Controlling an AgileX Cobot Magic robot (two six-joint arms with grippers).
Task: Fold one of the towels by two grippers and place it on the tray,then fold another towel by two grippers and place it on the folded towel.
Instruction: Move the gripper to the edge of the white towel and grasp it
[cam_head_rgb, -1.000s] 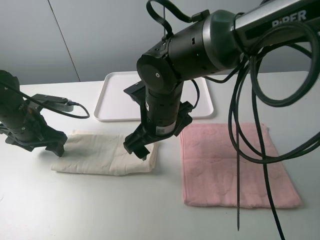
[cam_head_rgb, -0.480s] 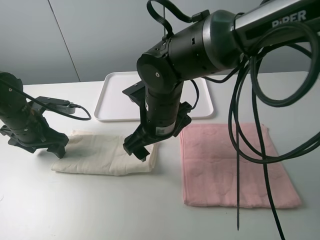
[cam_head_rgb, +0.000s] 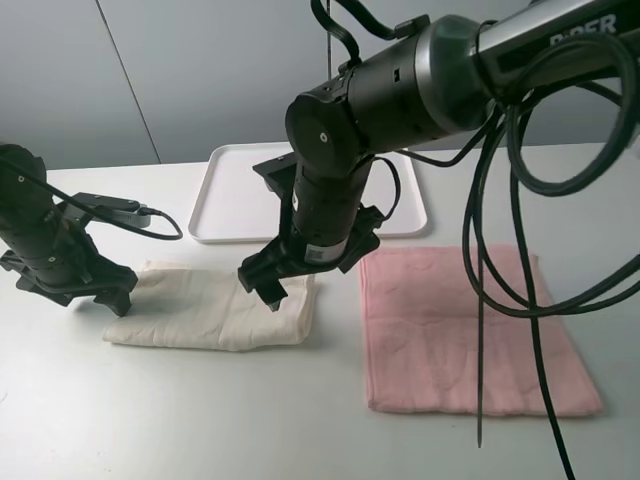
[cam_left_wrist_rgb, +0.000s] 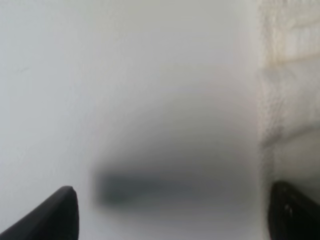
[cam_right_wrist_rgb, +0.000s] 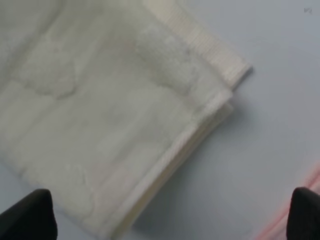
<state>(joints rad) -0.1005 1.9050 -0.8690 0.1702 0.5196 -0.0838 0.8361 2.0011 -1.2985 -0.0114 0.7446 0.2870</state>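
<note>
Black fingers (cam_head_rgb: 274, 297) gape low at each end of cream towel (cam_head_rgb: 200, 312).

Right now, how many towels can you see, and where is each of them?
2. The cream towel lies folded on the table, in front of the white tray. The pink towel lies spread flat to its right. Neither is on the tray; none seems hidden.

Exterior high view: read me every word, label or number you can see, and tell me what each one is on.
"PiPER": white letters on the right arm's silver link, partly crossed by black cables.
Small white sticker on the right arm's black wrist housing: print too small to read.
No other text is readable in this view, and there is none in either wrist view.
</note>
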